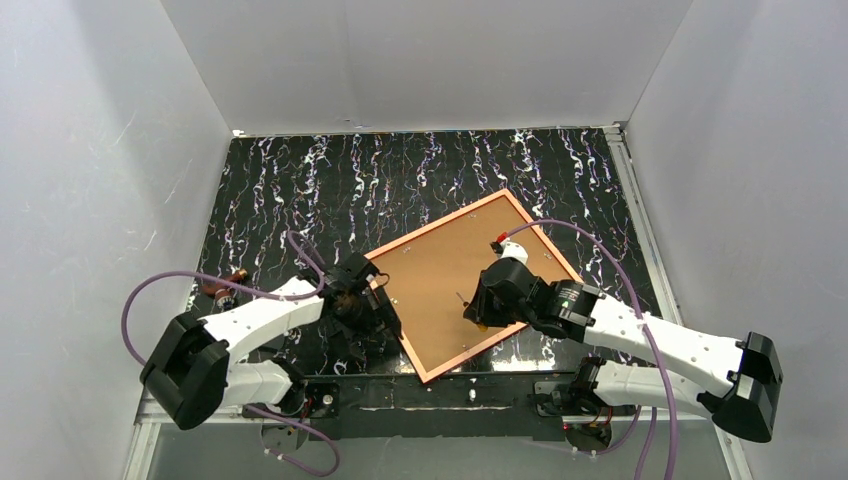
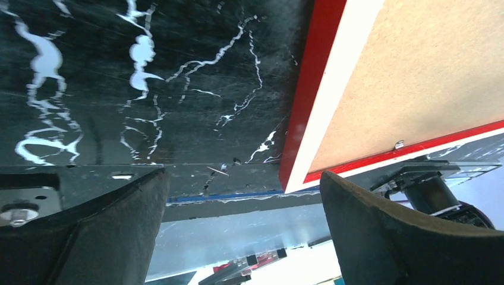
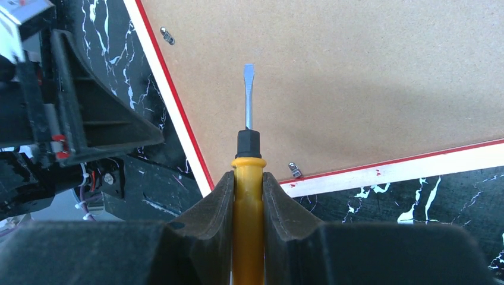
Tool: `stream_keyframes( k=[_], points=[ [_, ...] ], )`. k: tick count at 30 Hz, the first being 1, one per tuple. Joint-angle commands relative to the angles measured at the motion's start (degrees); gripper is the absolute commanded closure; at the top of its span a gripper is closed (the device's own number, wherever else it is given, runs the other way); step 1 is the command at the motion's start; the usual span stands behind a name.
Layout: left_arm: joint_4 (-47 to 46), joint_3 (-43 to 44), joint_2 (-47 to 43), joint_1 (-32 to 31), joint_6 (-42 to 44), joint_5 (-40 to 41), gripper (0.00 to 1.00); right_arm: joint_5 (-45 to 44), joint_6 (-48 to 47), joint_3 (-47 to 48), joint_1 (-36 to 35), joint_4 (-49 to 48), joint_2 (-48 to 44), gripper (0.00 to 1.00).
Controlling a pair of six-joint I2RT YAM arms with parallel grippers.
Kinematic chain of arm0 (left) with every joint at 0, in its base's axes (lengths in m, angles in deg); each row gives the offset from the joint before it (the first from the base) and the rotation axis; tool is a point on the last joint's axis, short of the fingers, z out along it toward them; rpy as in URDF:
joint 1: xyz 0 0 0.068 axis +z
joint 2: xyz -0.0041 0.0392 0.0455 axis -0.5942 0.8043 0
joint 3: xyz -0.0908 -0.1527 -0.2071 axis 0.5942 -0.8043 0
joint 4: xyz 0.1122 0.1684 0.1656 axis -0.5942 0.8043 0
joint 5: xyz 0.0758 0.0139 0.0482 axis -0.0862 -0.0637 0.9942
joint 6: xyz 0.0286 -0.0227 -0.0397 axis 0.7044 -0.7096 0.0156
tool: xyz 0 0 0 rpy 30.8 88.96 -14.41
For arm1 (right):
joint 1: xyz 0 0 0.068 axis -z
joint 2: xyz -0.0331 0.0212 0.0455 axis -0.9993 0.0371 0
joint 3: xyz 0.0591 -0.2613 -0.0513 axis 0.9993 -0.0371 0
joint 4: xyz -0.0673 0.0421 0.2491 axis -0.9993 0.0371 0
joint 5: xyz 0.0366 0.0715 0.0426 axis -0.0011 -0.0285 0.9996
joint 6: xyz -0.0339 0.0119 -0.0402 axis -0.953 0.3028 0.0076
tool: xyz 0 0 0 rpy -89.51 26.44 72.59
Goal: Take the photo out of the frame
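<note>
frame (image 1: 440, 226) face down on the marbled table (image 1: 300, 190), photo (image 1: 430, 280) inside, brown back up. left gripper (image 2: 242, 178) wide open, empty, by its near corner; right gripper (image 3: 248, 178) clamps a yellow screwdriver (image 3: 248, 145) above.

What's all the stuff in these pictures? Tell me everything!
table: one, black with white streaks, under everything
frame: one, red, lying face down mid-table
backing board: one, brown, filling the frame
clips: two in the right wrist view, silver, at the frame's edge
screwdriver: one, yellow handle, over the board
small brownish thing: one, left side of table, too small to tell
left gripper: one, black, open by the frame's corner
right gripper: one, black, shut on the screwdriver
</note>
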Motion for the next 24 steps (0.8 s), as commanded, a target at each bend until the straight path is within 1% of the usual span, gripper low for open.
stream_keyframes(
  k=[1,4,7,9,14,16,17,18,22,24],
  points=[
    [1.39,0.12,4.51,-5.74,-6.97,2.38,0.03,-0.66,1.26,-1.06,0.24,-1.77,-1.77,0.99],
    [1.16,0.56,4.88,-9.90,-8.90,7.50,0.11,-0.58,1.36,-1.20,0.17,-1.77,-2.07,0.99],
    [-0.15,0.62,5.16,-12.59,-10.18,11.89,0.17,-0.64,1.44,-1.41,0.19,-1.73,-2.45,0.99],
    [-1.11,1.35,6.60,-13.21,-10.25,12.13,0.18,-0.68,1.47,-1.66,0.17,-1.66,-2.89,0.99],
    [-1.22,4.02,11.79,-14.23,-10.22,10.95,0.19,-0.88,1.75,-2.70,0.18,-2.05,-3.82,0.99],
    [-1.50,4.20,13.19,-14.49,-10.69,10.88,0.20,-0.93,1.92,-3.02,0.21,-2.12,-4.04,0.99],
    [-1.75,4.35,13.86,-14.67,-10.61,10.88,0.23,-0.97,1.95,-3.19,0.22,-2.08,-4.15,0.99],
    [-1.94,4.50,14.50,-14.80,-10.46,10.90,0.27,-0.95,2.03,-3.37,0.17,-2.12,-4.18,0.99],
    [-1.52,4.96,15.67,-14.92,-9.30,11.09,0.52,-0.94,2.14,-3.83,0.17,-2.26,-4.59,0.99],
    [-0.13,5.72,15.99,-14.92,-7.49,11.46,0.62,-0.95,2.08,-3.93,0.17,-2.29,-4.72,0.99]
  ],
)
